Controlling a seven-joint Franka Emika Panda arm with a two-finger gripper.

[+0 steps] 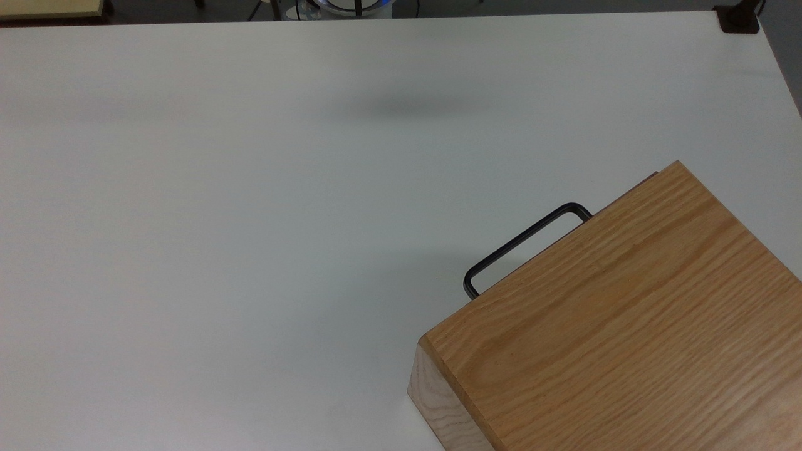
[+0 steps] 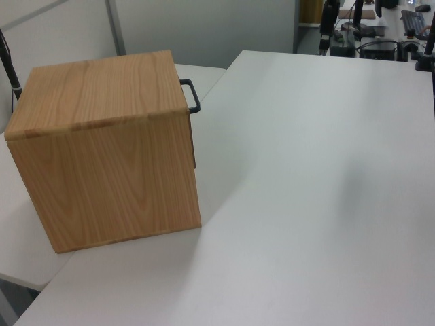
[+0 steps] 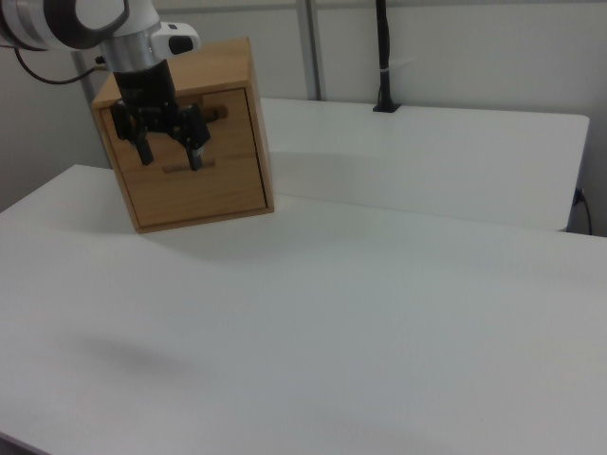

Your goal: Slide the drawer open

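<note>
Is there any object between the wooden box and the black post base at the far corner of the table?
No. In the top view, the white table is bare between the wooden box and the black post base.

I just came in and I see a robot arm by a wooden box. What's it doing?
The robot arm is holding its pincer open in the air, seen in the right view in front of the wooden box. The box sits on a white table. The drawer looks shut, and its thin black handle sticks out with nothing gripping it. The pulling hasn't started.
</note>
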